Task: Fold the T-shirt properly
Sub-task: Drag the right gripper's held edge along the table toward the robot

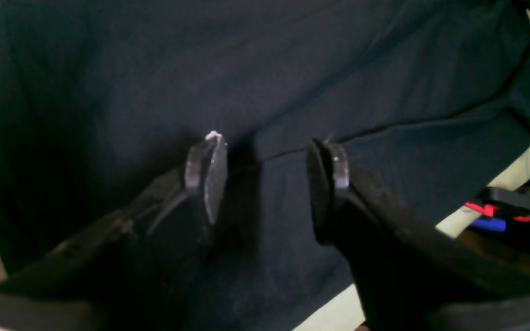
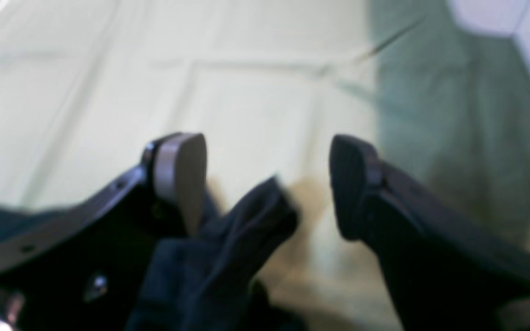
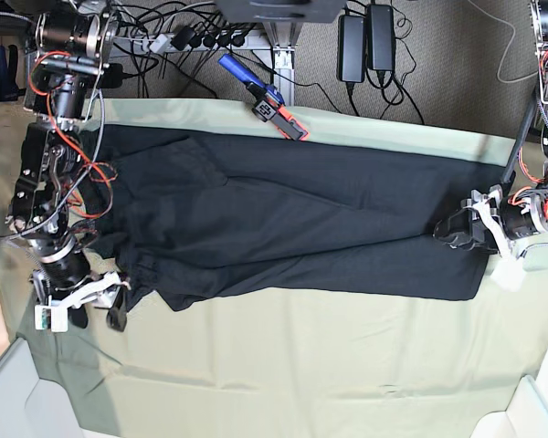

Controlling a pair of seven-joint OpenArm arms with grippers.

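Observation:
The black T-shirt (image 3: pixel 292 219) lies as a long band across the pale green table cloth (image 3: pixel 301 365), plain side up. My left gripper (image 3: pixel 449 228) hovers at the shirt's right end in the base view. In the left wrist view it (image 1: pixel 268 142) is open, its fingertips above flat black fabric (image 1: pixel 246 69) either side of a fold edge. At the shirt's bunched left end is my right gripper (image 3: pixel 96 315). Its jaws (image 2: pixel 267 140) stand wide open, with a loose wad of black cloth (image 2: pixel 228 239) below them, not clamped.
A blue and red hand tool (image 3: pixel 263 99) lies at the table's back edge by the shirt, and shows again in the left wrist view (image 1: pixel 490 216). Cables and power bricks (image 3: pixel 365 36) hang behind the table. Pale bin corners (image 3: pixel 530 411) sit at the front.

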